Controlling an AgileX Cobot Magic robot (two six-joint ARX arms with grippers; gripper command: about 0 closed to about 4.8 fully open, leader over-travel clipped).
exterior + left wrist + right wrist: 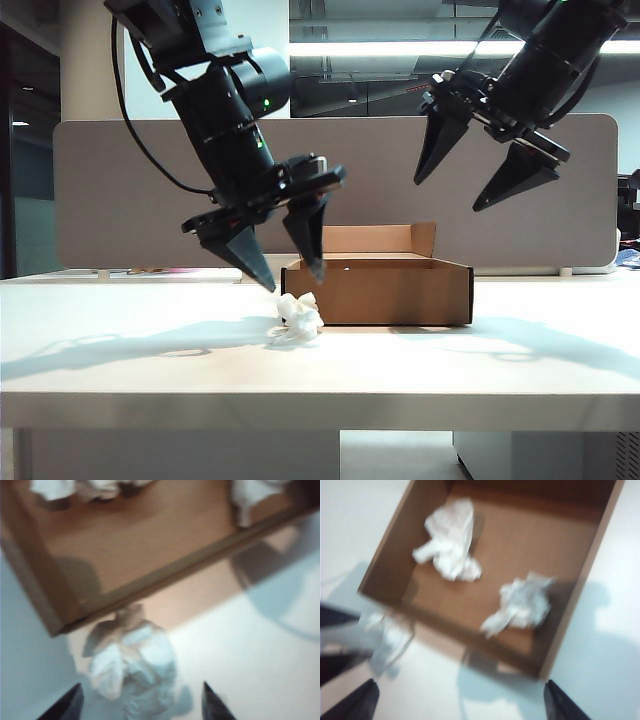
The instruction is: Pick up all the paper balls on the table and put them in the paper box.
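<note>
No writing or label can be read on anything here.

On the left, the left hand (285, 268) hangs just above the tabletop (150, 360) with its two dark fingers (248, 255) spread apart and pointing down. It holds nothing. Right under it, one paper ball (298, 319) lies on the tabletop, just beside the front left corner of the paper box (390, 290).

In the right wrist view, two more paper balls (449, 540) (520, 605) lie inside the box, apart from each other.

On the right, the right hand (470, 170) hangs high over the box. Its fingers are spread wide and it is empty.

The tabletop is white and flat. A grey divider panel (120, 200) stands behind it.
</note>
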